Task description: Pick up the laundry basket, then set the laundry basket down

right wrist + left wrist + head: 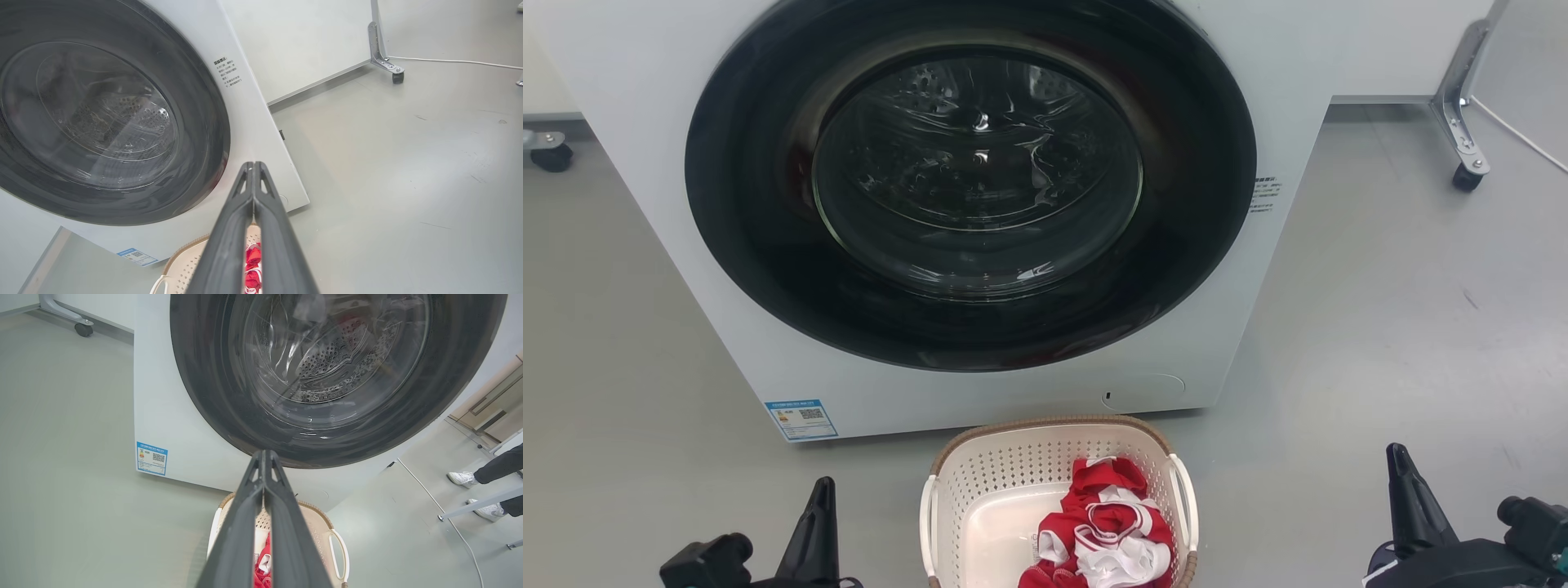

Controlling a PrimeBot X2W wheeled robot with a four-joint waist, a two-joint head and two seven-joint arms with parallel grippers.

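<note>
Head view: laundry basket [1005,482] is seen upright on the grey floor [1380,327] just before the washer [980,204], between left gripper [823,490] and right gripper [1398,457] and touched by neither. Its loop handles are turned left and right and its long axis apparently runs toward the washer, though the near end is cut off; red-and-white clothing [1107,531] is heaped in its right half. Left wrist view: left gripper [264,455] is seen with fingers pressed together, nothing held, the basket [322,531] lying beyond them. Right wrist view: right gripper [253,165] is likewise closed to the tips and empty, the basket's rim [184,261] noted beneath.
</note>
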